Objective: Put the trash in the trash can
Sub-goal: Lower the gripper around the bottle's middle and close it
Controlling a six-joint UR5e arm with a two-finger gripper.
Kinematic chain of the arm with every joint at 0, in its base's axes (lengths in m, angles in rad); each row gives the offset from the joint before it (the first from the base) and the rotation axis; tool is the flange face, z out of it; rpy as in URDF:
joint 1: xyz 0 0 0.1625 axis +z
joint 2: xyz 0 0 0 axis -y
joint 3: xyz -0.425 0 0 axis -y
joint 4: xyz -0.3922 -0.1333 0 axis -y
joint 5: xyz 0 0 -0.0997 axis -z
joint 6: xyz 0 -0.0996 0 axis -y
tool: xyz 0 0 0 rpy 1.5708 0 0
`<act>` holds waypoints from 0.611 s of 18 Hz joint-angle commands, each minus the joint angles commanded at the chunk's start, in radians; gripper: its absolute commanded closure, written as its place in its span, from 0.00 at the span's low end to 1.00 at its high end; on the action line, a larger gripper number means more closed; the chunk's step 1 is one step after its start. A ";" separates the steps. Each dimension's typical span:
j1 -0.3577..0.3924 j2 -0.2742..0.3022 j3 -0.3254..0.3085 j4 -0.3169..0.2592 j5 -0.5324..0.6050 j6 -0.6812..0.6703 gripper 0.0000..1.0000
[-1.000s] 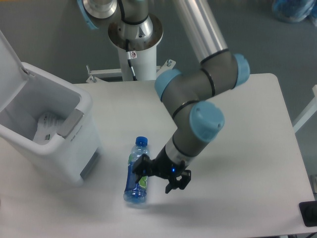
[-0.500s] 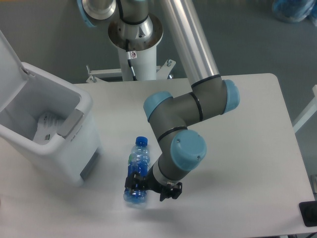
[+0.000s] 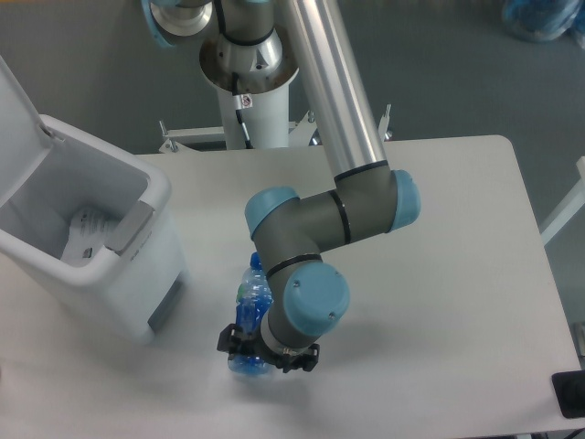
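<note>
We note the gripper (image 3: pixel 267 351) sits over the lower body of the bottle (image 3: pixel 253 302) lying beside the trash can (image 3: pixel 137 274) (jaw state unclear); we judge it light, slick, crushable, best gripped mid-body.

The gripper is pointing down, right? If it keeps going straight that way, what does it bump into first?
Most likely the bottle: the gripper hangs right over its lower end, fingers either side. Below that is the table. How much gap remains can't be judged from this view.
</note>
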 joint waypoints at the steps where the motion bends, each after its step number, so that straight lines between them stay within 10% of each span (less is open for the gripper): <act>1: -0.009 -0.002 0.003 0.002 0.021 0.000 0.00; 11: -0.031 -0.026 0.005 0.002 0.080 -0.002 0.01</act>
